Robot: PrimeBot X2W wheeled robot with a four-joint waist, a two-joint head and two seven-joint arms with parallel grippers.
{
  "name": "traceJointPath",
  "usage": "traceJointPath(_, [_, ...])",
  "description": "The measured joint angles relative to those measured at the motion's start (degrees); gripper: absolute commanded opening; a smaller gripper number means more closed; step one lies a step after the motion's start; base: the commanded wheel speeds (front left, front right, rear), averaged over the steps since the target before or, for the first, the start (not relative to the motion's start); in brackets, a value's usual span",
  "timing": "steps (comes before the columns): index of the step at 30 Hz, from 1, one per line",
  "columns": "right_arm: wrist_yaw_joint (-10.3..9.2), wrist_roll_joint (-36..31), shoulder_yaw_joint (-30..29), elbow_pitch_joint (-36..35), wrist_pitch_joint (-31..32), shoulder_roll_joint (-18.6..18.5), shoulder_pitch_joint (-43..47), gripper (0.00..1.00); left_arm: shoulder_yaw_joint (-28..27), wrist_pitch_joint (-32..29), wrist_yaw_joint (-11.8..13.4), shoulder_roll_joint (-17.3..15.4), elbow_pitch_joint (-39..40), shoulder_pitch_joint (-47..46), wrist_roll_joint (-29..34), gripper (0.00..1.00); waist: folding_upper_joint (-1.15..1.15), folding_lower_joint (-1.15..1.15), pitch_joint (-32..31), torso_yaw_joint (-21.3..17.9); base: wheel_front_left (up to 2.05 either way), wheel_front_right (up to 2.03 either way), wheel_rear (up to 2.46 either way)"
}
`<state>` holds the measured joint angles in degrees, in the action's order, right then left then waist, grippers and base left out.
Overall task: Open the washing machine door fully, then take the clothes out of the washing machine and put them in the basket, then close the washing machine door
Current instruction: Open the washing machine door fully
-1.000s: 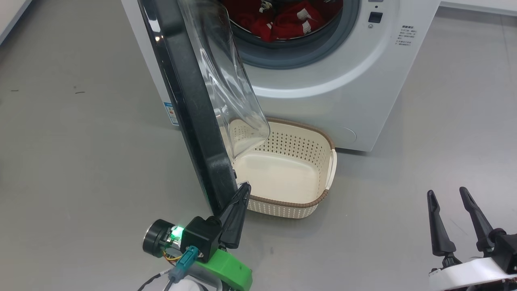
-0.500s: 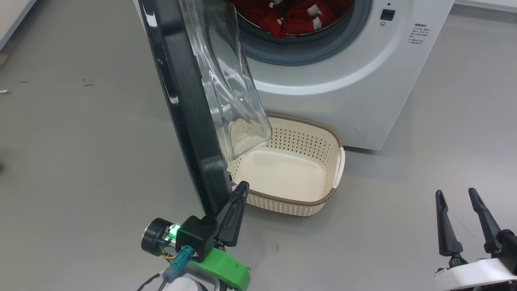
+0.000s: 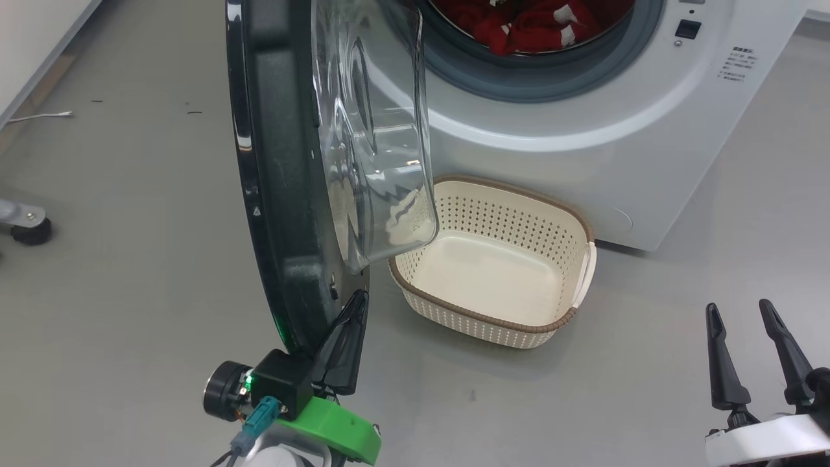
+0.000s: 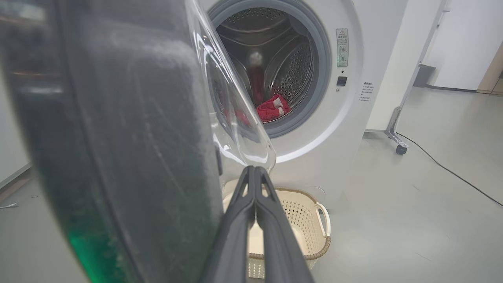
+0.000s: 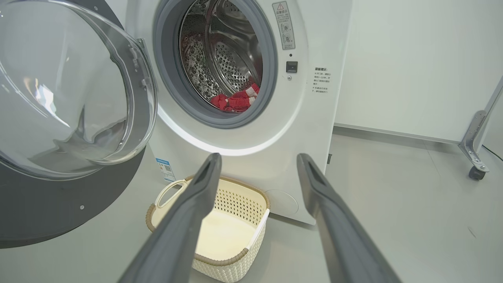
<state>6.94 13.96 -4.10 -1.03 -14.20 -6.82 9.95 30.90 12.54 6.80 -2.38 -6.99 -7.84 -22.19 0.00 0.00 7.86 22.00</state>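
Presently | washing machine door [image 3: 272,162] stood open, edge-on | left gripper [image 3: 356,299] closed on nothing, seemingly touching the door's lower inner edge | right gripper [image 3: 739,305] spread, well apart | clothes [image 3: 532,32] inside washing machine [image 3: 648,162] | basket [image 3: 493,318] on floor before it.

Head view: door [image 3: 279,194] and clothes [image 3: 528,32] cut off by top edge. Basket [image 3: 483,319] far-left corner sits behind door glass. Left wrist view: door rim blurred, hides washer [image 4: 353,129] left side. Panel print [image 3: 739,61] too small to read.
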Motion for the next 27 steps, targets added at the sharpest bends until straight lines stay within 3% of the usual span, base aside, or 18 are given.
traceJointPath(13, [0.01, -0.27, 0.05, 0.05, 0.0, 0.1, 0.16, 1.0, -5.28, 0.74, 0.01, 0.03, -1.05, 2.05, -0.29, 0.0, 0.0, 0.0, -0.43, 4.33, 0.0, 0.0, 0.0])
traceJointPath(27, [0.04, -0.51, 2.24, 0.48, 0.0, 0.54, 0.13, 1.0, -12.48, 1.22, 0.01, 0.18, -2.44, 2.38, 1.08, 0.0, 0.0, 0.0, -0.87, 3.83, 0.0, 0.0, 0.0])
